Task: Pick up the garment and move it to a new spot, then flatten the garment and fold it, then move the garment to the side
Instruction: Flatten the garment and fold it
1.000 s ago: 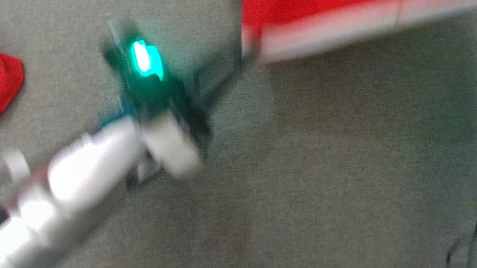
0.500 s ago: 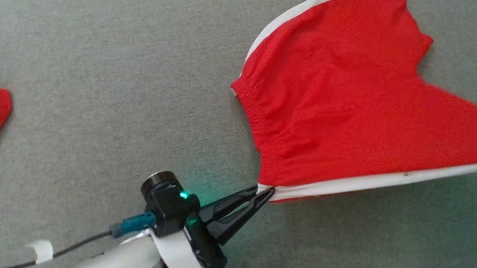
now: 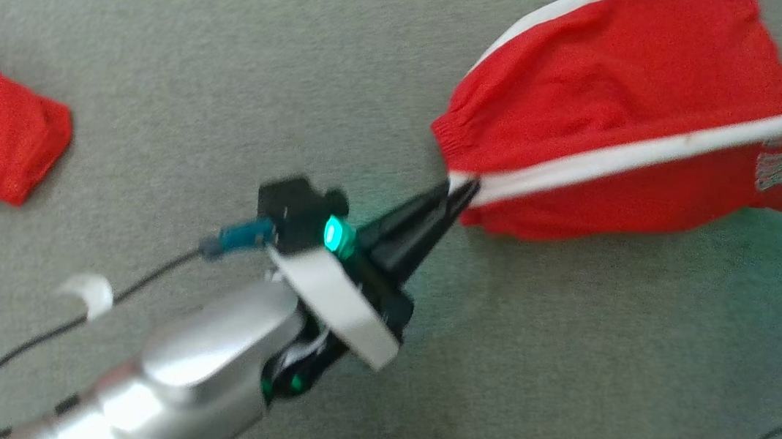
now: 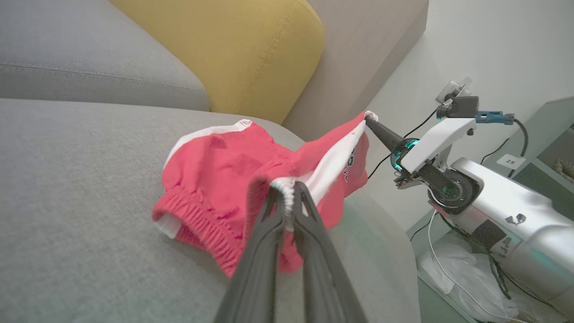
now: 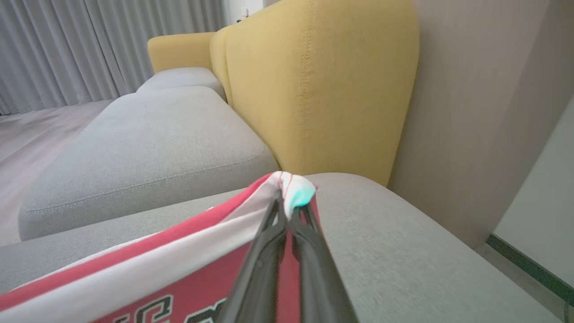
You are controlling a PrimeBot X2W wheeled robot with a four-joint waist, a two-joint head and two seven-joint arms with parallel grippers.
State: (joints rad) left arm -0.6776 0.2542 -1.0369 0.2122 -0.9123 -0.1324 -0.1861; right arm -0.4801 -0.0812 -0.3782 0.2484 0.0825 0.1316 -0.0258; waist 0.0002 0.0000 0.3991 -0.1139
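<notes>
Red shorts [image 3: 599, 74] hang stretched btwn both tools, far side sagging onto grey sofa seat [image 3: 234, 47]. Left tool [image 3: 463, 187] pinched shut on waistband end of white stripe [image 3: 664, 151]; right tool [image 5: 287, 204] pinched on hem end. Light, floppy cloth, prob. best held at seamed corners.
</notes>
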